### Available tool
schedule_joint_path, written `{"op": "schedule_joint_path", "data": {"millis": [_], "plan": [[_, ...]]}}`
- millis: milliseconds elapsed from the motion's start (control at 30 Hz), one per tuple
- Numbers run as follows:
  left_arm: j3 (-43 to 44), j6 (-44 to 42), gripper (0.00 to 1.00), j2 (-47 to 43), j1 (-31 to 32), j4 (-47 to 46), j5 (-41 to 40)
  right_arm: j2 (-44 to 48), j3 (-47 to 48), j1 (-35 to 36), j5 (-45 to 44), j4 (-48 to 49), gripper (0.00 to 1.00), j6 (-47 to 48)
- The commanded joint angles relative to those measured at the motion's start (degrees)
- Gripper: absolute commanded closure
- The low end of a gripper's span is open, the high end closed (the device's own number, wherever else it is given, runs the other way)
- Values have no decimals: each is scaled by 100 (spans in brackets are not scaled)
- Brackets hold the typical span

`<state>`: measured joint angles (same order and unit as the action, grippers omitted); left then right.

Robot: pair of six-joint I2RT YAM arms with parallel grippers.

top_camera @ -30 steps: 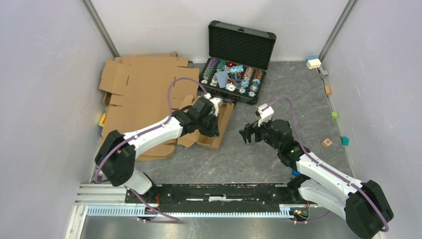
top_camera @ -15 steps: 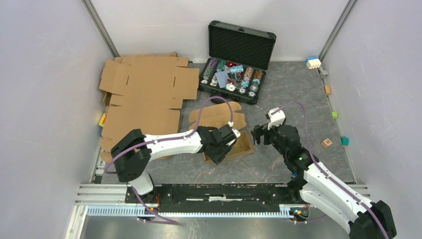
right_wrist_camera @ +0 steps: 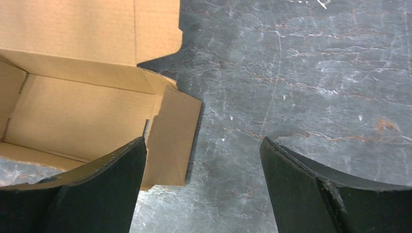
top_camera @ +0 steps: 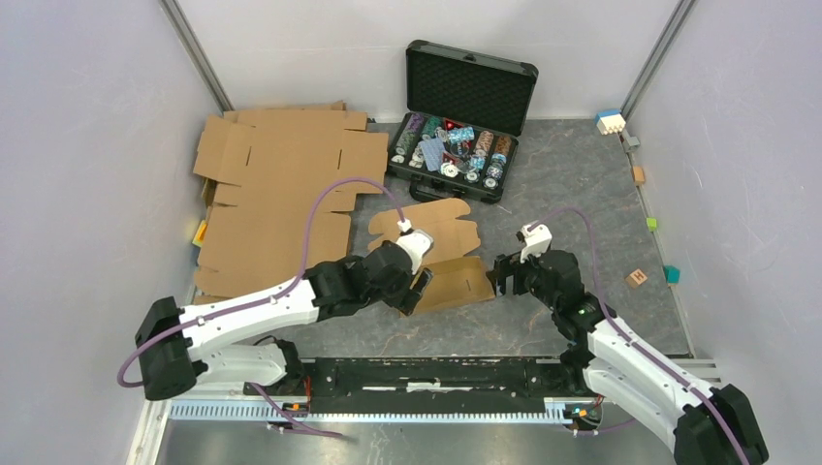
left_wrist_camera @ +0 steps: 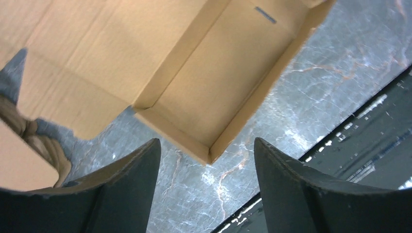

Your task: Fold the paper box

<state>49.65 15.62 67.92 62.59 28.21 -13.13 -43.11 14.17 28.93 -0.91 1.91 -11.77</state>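
The paper box [top_camera: 448, 260] is a small brown cardboard mailer lying mid-table, its lid panel spread flat behind a shallow tray with raised walls. My left gripper [top_camera: 415, 292] hovers at the tray's near-left corner, open. In the left wrist view the box [left_wrist_camera: 194, 82] corner sits just ahead of the left gripper [left_wrist_camera: 206, 143], with nothing between the fingers. My right gripper [top_camera: 502, 276] stands open just right of the box. The right wrist view shows the tray [right_wrist_camera: 82, 111] and a loose side flap [right_wrist_camera: 172, 141] beside its left finger; the right gripper [right_wrist_camera: 203, 140] holds nothing.
Bigger flat cardboard sheets [top_camera: 281, 194] lie at the back left. An open black case of chips [top_camera: 456, 136] stands at the back. Small coloured blocks [top_camera: 637, 278] line the right wall. A black rail [top_camera: 436, 373] runs along the near edge.
My left gripper turned the box on the table and shifted it a little nearer, then opened and let it go. The right gripper shifted slightly toward the box's right side.
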Motion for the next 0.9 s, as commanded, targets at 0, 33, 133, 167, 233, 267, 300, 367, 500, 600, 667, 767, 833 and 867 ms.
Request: {"op": "schedule_joint_path", "data": {"millis": [0,33,133,167,233,267,300,367,500,600,667,767,833,867], "plan": [[-384,899,20,-484,-40,-87,-897,-148,46,-54,693,439,9,-196],[-464,1049,18,-570,-76,-12,-962,-241,82,-59,807,437,8,-180],[-644,1459,17,-688,-221,171,-817,-507,189,-54,1060,379,6,-82],[-700,1565,18,-683,-271,176,-737,-605,204,-54,1116,396,6,-77],[-834,1704,20,-632,-377,107,-587,-736,228,-52,1185,435,6,-80],[-886,1753,23,-604,-419,48,-545,-766,218,-58,1221,461,6,-84],[-940,1796,25,-564,-483,-20,-490,-798,209,-54,1235,499,6,-100],[-1042,1860,27,-510,-613,-219,-355,-802,163,-55,1298,569,6,-137],[-1141,1920,30,-269,-972,-579,-17,-746,131,-48,1229,546,8,-94],[-1140,2062,35,-7,-1185,-746,140,-585,112,-45,952,396,9,35],[-1192,2121,40,159,-1270,-1014,357,-472,72,-45,827,363,8,109],[-1215,2157,47,393,-1284,-1230,495,-413,77,-45,824,312,8,178],[-1134,2113,54,549,-1284,-1165,421,-446,95,-39,886,298,8,222],[-1095,2087,57,604,-1284,-1100,370,-465,116,-28,864,270,8,229]]}}
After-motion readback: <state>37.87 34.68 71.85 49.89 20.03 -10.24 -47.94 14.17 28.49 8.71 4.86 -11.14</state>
